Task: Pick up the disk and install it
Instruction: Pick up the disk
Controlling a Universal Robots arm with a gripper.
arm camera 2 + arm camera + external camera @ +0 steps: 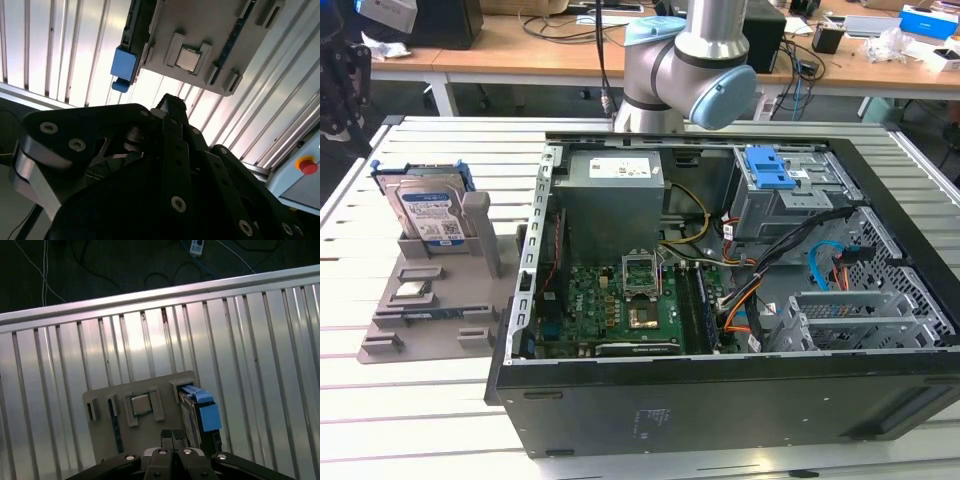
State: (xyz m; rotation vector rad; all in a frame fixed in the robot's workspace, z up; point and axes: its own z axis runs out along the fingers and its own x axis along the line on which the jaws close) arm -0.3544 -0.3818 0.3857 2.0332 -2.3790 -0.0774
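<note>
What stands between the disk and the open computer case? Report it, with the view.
In the exterior view, the grey holder's upright post stands between the disk and the computer case, followed by a narrow strip of bare slatted table.

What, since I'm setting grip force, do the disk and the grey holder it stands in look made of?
The disk: bare silvery metal casing with a dull sheen, carrying a glossy white-and-blue label that looks like paper. Its blue bracket looks like moulded plastic. The holder: matte, uniform grey with blocky ribs, probably plastic, possibly printed; metal seems unlikely.
</note>
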